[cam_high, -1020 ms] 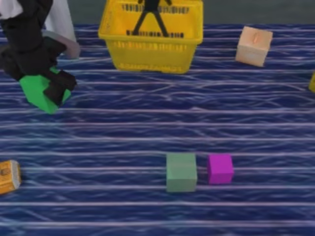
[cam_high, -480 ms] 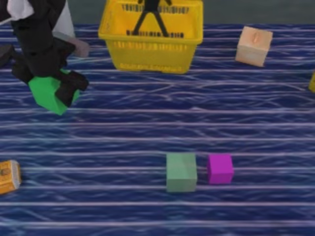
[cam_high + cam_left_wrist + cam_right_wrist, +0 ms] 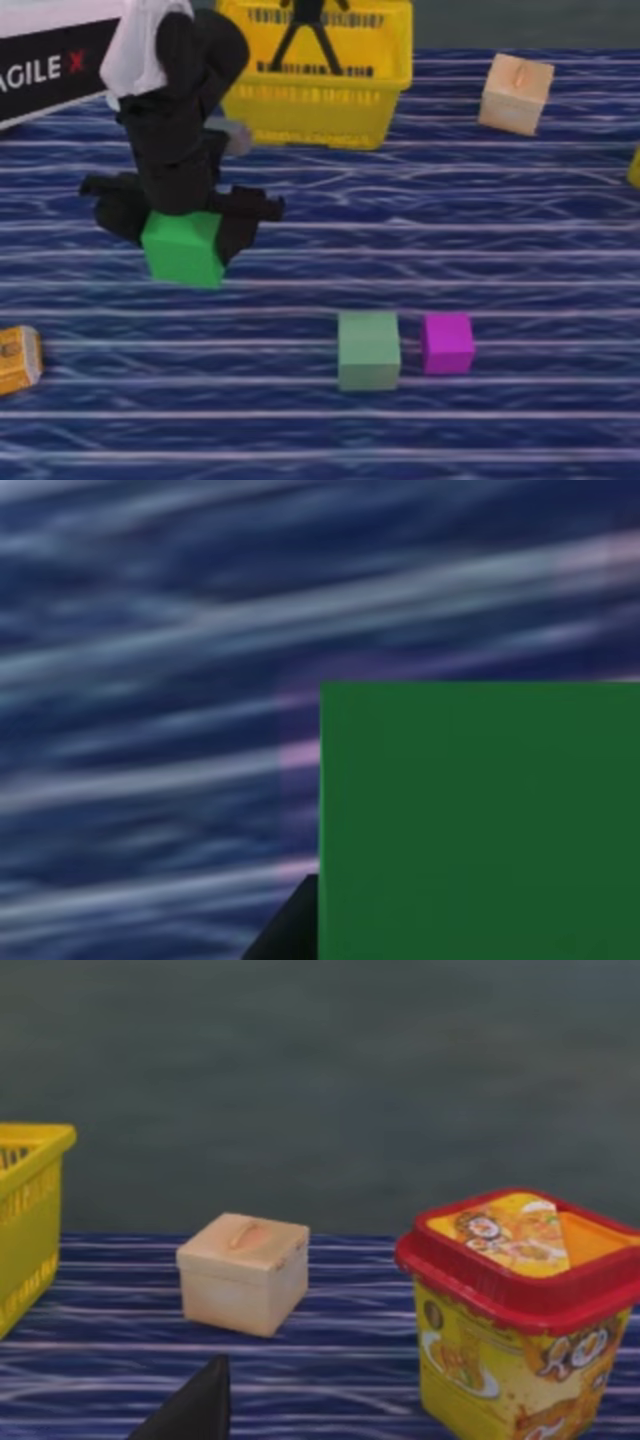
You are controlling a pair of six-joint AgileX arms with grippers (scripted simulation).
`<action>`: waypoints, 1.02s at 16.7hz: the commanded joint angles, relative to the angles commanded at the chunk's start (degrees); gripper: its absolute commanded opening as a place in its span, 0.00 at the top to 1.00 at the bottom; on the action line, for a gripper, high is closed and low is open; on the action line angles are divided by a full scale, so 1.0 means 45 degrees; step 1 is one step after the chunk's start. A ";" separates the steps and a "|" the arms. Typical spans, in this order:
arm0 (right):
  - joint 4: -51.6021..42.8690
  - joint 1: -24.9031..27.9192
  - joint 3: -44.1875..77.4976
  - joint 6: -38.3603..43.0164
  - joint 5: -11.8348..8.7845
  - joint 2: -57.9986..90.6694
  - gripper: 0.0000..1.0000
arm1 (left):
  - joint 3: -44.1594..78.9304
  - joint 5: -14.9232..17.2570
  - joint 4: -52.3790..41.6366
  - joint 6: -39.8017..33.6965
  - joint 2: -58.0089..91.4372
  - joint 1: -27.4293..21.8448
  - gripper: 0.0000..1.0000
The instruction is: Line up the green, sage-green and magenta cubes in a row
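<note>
Since a second ago my left arm has swung rightward and toward the near side, carrying the green cube (image 3: pixel 183 248) from the far-left edge to left of centre, with the arm's white "AGILE X" link now in sight at the top left. Left gripper (image 3: pixel 180 222) is closed on the green cube, dark fingers (image 3: pixel 243 215) clamped on either side; its upper faces are hidden under the wrist, and whether it touches the blue striped cloth (image 3: pixel 520 250) I cannot tell. At the far left edge the orange-yellow pack (image 3: pixel 18 359) is cut off by the frame. Behind the arm the yellow basket (image 3: pixel 318 92) is partly covered on its left end. Nearer, right of centre, the sage-green cube (image 3: pixel 368 349) and the smaller magenta cube (image 3: pixel 447 343) sit side by side, just apart, unmoved. The peach-tan box (image 3: pixel 515 93) stands far right; a yellow sliver at the right edge is too cropped to identify from above. My left wrist view is filled only at the lower right by a green face. My right gripper is out of the top view; its wrist view shows only one dark fingertip (image 3: pixel 192 1406), so its opening I cannot tell, plus a red-lidded printed tub (image 3: pixel 520 1310).
</note>
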 joint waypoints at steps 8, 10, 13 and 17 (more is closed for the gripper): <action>0.0000 0.0000 0.0000 0.0000 0.0000 0.0000 0.00 | -0.2533 -0.0043 0.0696 -0.5144 -0.2110 -0.2414 1.00; 0.0000 0.0000 0.0000 0.0000 0.0000 0.0000 0.00 | -0.2563 -0.0045 0.0709 -0.5193 -0.2140 -0.2441 1.00; 0.0000 0.0000 0.0000 0.0000 0.0000 0.0000 0.00 | -0.2559 -0.0043 0.0722 -0.5144 -0.2069 -0.2389 1.00; 0.0000 0.0000 0.0000 0.0000 0.0000 0.0000 0.00 | -0.3377 -0.0034 0.2199 -0.5126 -0.1506 -0.2372 1.00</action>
